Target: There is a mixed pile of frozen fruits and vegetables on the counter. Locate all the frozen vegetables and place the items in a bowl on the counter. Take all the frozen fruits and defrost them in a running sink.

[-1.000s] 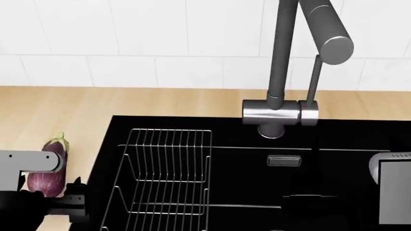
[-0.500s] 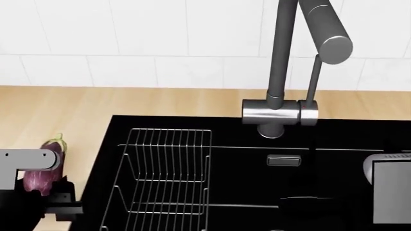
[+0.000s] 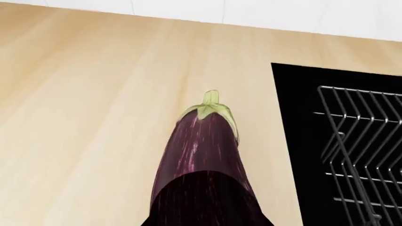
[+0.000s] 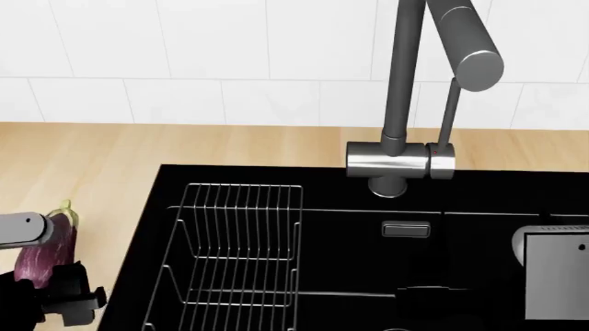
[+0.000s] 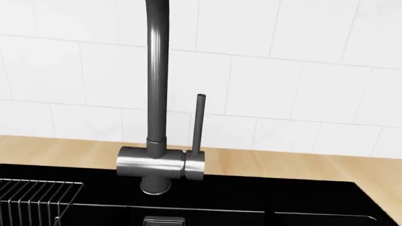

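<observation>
The sink [image 4: 368, 248], largest item, held only its wire rack [image 4: 234, 255]; no water ran from the faucet [image 5: 157, 94]. The eggplant [image 3: 204, 160] was carried over the counter [image 3: 82, 117], apparently clamped in the left gripper [image 4: 55, 296], bound for the bowl. Right gripper's state could not be told.

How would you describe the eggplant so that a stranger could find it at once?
Start at the black sink with its wire rack. Over the beige counter beside the rack's side is the eggplant: long, purple, white-streaked, with a pale green cap, the only vegetable in view.

The eggplant's [image 3: 201, 160] base and gripping fingers are cut off.
</observation>
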